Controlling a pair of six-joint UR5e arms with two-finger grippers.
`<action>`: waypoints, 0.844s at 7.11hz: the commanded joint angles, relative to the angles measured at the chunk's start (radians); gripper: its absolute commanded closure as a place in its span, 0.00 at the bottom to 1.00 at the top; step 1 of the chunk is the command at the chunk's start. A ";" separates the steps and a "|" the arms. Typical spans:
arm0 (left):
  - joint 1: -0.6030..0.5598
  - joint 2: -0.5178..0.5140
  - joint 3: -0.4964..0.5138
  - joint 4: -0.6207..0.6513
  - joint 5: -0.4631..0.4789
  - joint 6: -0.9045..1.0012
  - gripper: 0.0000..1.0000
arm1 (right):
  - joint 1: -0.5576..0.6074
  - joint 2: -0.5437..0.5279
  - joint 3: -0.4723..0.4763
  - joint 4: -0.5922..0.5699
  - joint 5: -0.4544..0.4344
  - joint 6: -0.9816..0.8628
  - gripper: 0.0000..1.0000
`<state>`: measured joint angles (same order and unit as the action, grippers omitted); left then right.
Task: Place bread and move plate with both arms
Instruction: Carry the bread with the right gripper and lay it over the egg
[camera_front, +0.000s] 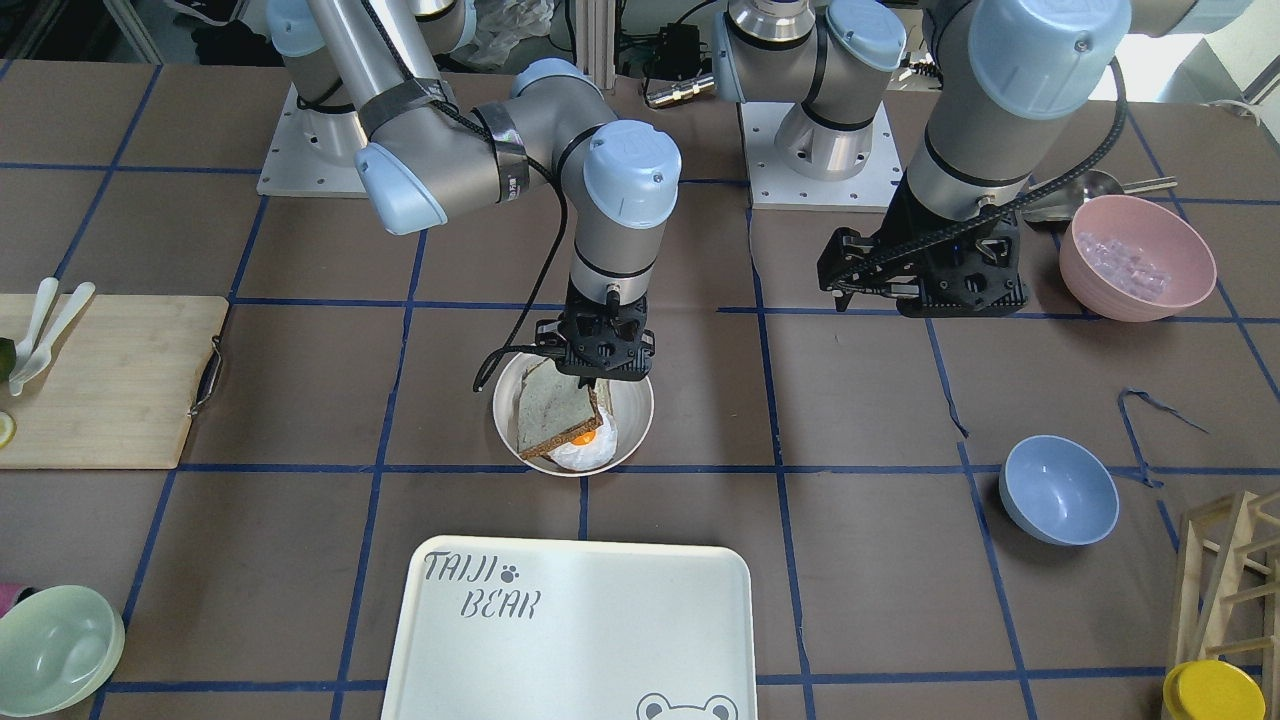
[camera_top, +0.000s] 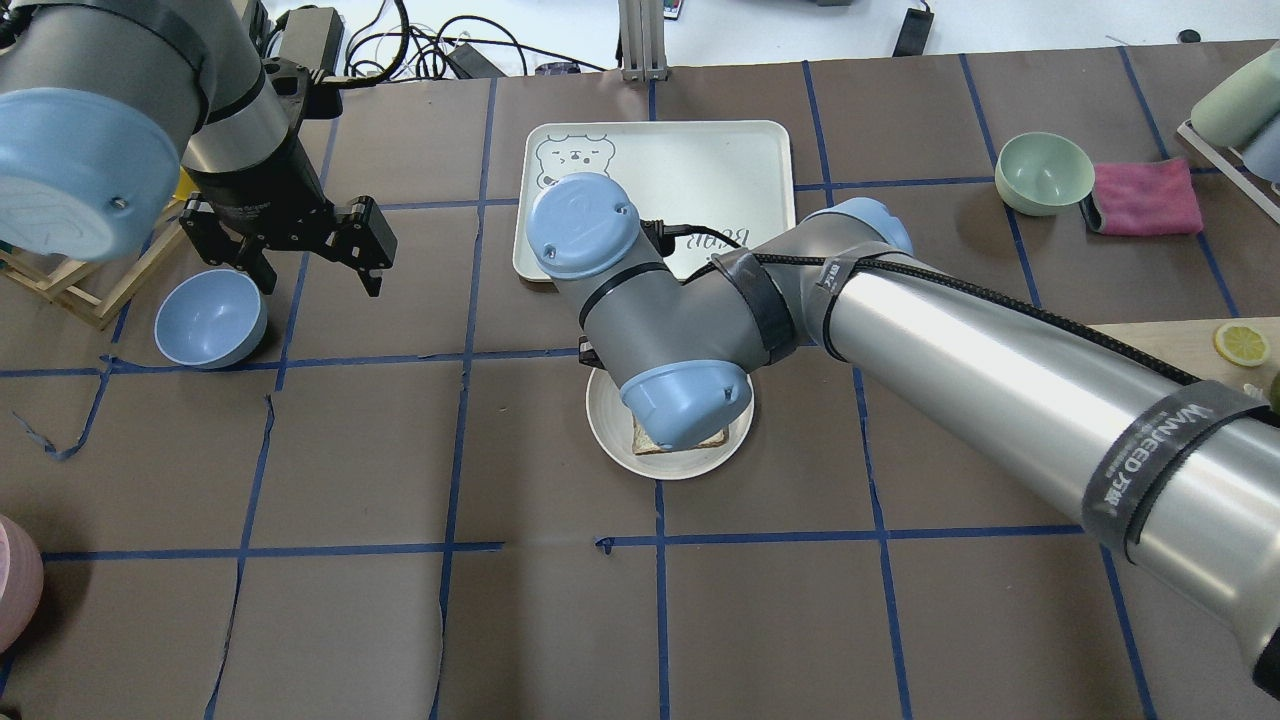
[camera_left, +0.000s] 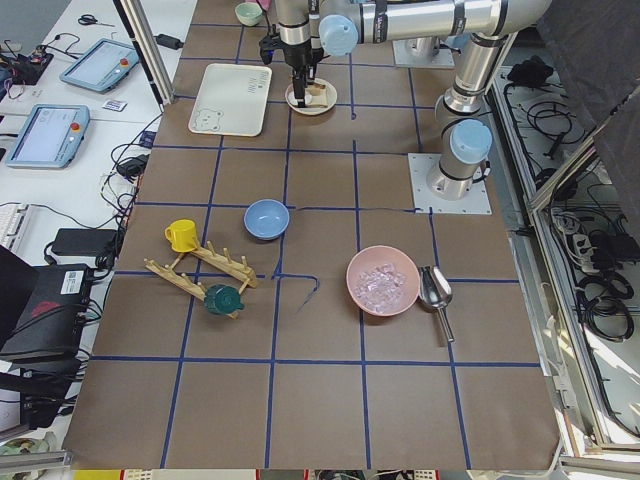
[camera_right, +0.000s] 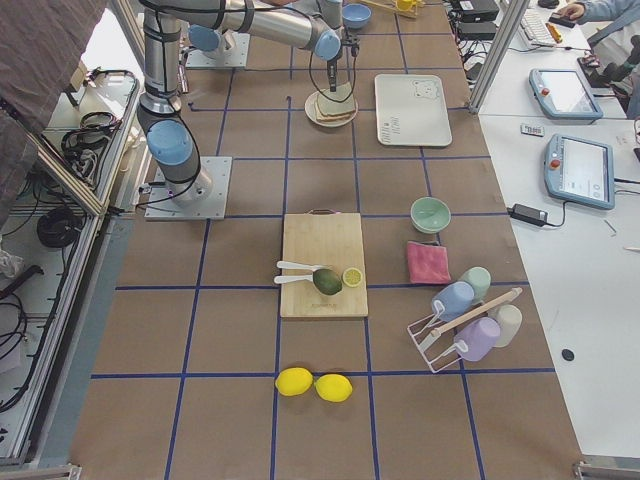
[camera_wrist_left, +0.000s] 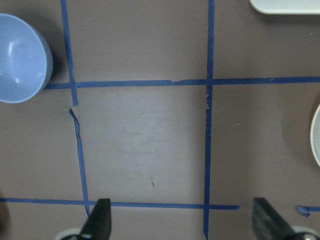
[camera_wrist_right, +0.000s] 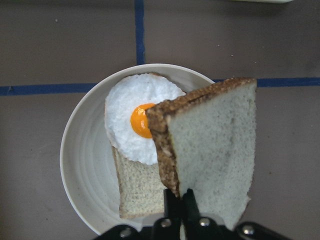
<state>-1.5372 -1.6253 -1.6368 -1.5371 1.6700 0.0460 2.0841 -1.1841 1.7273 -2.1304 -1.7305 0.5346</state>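
Observation:
My right gripper (camera_front: 596, 384) is shut on the bread (camera_front: 556, 414), a brown-crusted slice held tilted on edge. It hangs just over the plate (camera_front: 645, 400). In the right wrist view the fingertips (camera_wrist_right: 181, 197) pinch the bread's (camera_wrist_right: 210, 145) lower edge. On the plate (camera_wrist_right: 75, 150) a fried egg (camera_wrist_right: 142, 117) lies on a second slice (camera_wrist_right: 140, 192). My left gripper (camera_front: 925, 295) is open and empty, hovering over bare table well to the plate's side. It also shows in the overhead view (camera_top: 320, 280) and the left wrist view (camera_wrist_left: 182, 222).
The white "TAIJI BEAR" tray (camera_front: 580, 640) lies just beyond the plate. A blue bowl (camera_front: 1058, 490) and a pink bowl (camera_front: 1135, 255) sit near my left arm. A wooden cutting board (camera_front: 100, 380) and a pale green bowl (camera_front: 55, 650) are on my right side.

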 joint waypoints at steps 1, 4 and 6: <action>0.000 -0.001 0.000 0.002 -0.003 0.000 0.00 | 0.005 0.009 0.005 -0.006 -0.001 0.007 1.00; 0.000 -0.010 0.000 0.005 -0.003 0.000 0.00 | 0.005 0.012 0.006 -0.006 0.005 0.007 0.74; 0.000 -0.007 0.005 0.003 -0.003 -0.002 0.00 | 0.004 0.012 0.000 -0.006 0.003 0.010 0.37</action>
<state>-1.5370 -1.6330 -1.6342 -1.5342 1.6674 0.0457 2.0884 -1.1721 1.7298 -2.1374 -1.7272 0.5426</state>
